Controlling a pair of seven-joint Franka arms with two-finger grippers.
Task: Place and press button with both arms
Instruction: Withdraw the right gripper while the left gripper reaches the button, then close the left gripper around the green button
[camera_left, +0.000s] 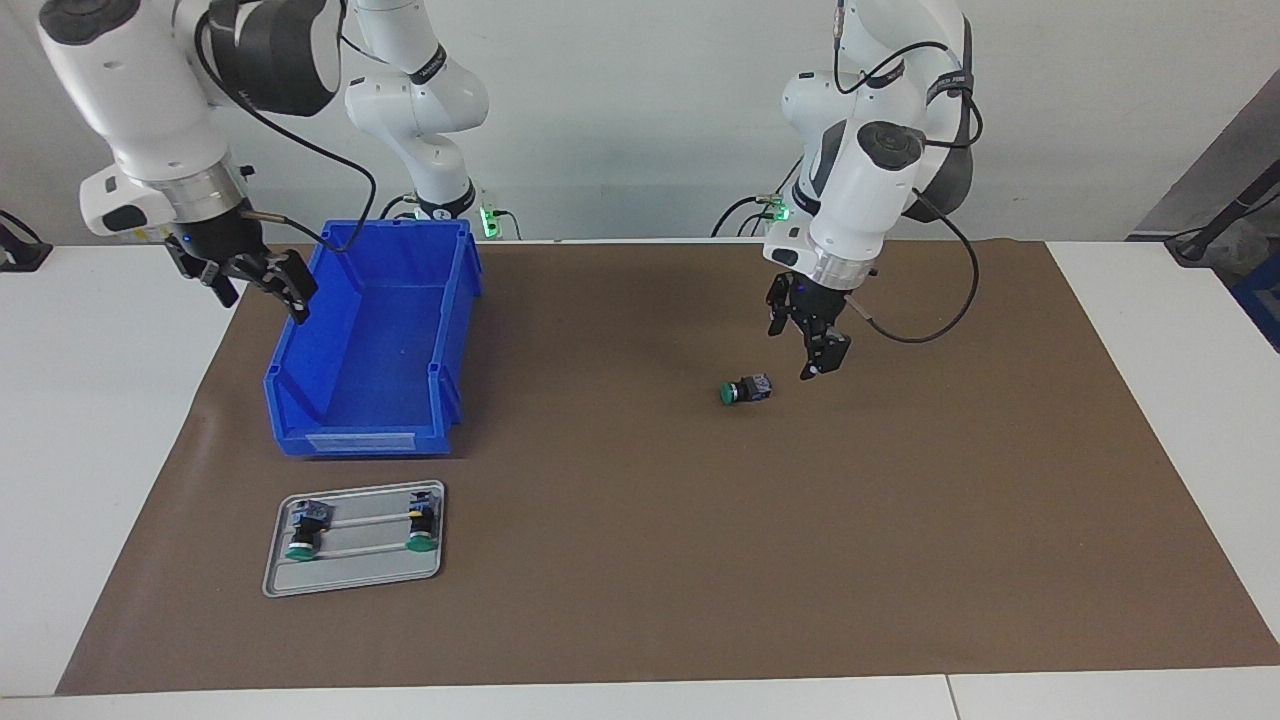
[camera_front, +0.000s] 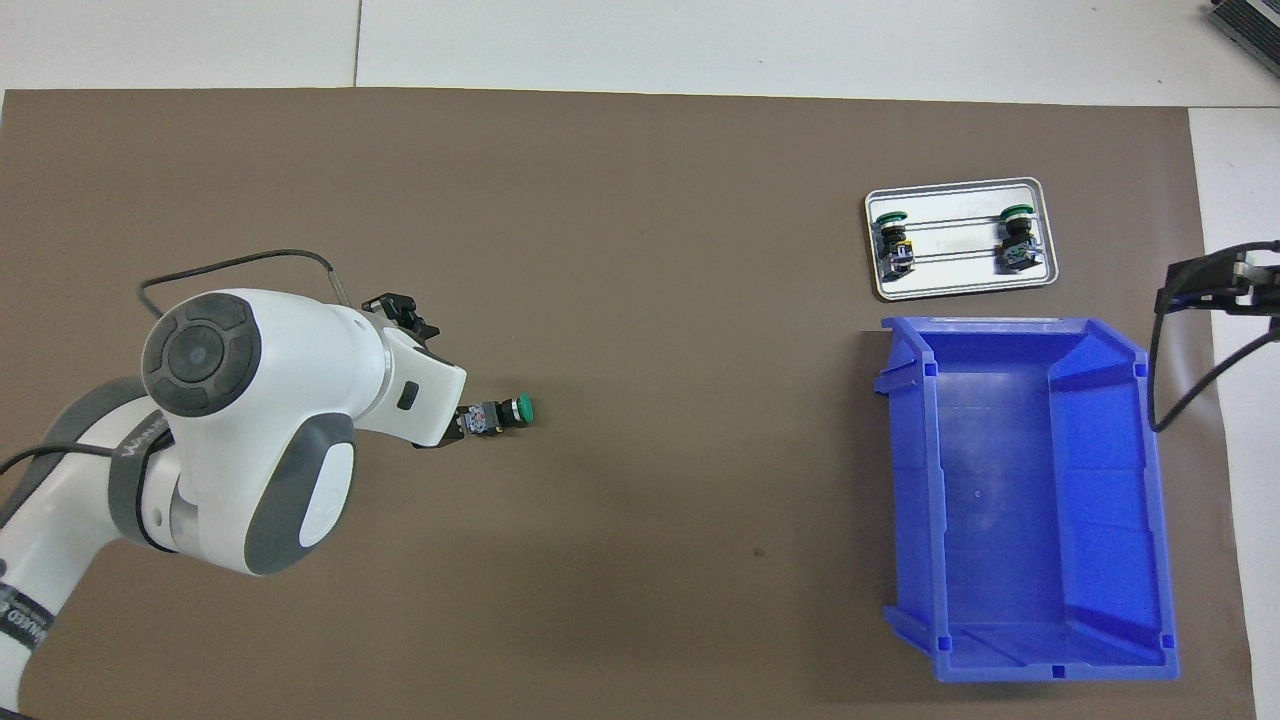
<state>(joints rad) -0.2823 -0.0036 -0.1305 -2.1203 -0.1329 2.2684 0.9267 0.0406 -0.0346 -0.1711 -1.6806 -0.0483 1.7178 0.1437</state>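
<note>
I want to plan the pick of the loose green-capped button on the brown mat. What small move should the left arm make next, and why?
Probably lower the left end effector a little and shift it over the small green-capped push-button with the black body. It hangs just beside the button's grey-blue terminal end, not touching it. The button lies on its side on the brown mat, free to be grasped.
</note>
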